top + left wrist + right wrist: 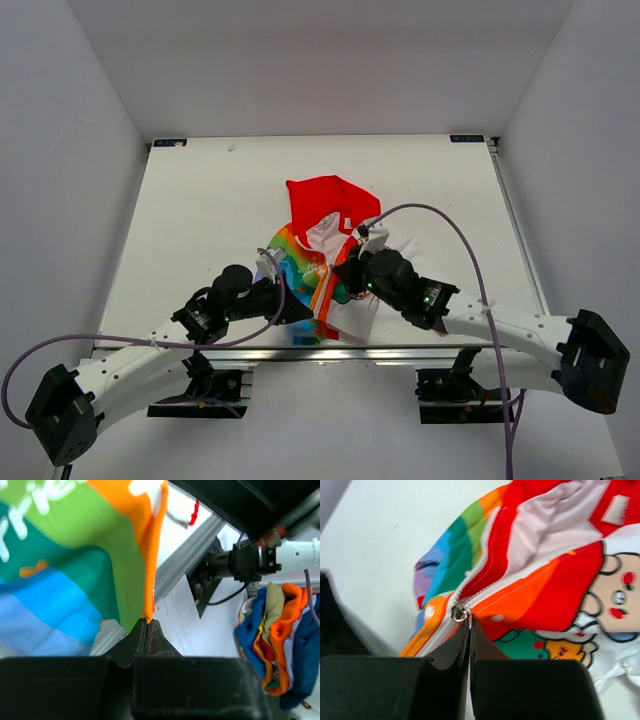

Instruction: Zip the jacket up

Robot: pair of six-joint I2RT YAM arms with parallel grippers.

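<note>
A: Why was the left gripper (146, 622) clamped shut on the near hem of the jacket (318, 262)?

B: Probably to hold it taut. The right gripper (470, 626) had closed on the zipper pull (459, 614), with the teeth open beyond it.

A: Where did the jacket lie?

B: On the table (200, 200), red hood (325, 200) farthest. From above, the arms hid its lower front.

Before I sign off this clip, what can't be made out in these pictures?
- Top view: the left arm and right arm cover the jacket along its lower front, and the zipper is too small to read.
- Left wrist: the left pincer nips an orange edge. The fabric is blurred and no zipper shows.
- Right wrist: the slider has its pull going between the shut right pincer, whose fingers hide how much is gripped.
</note>
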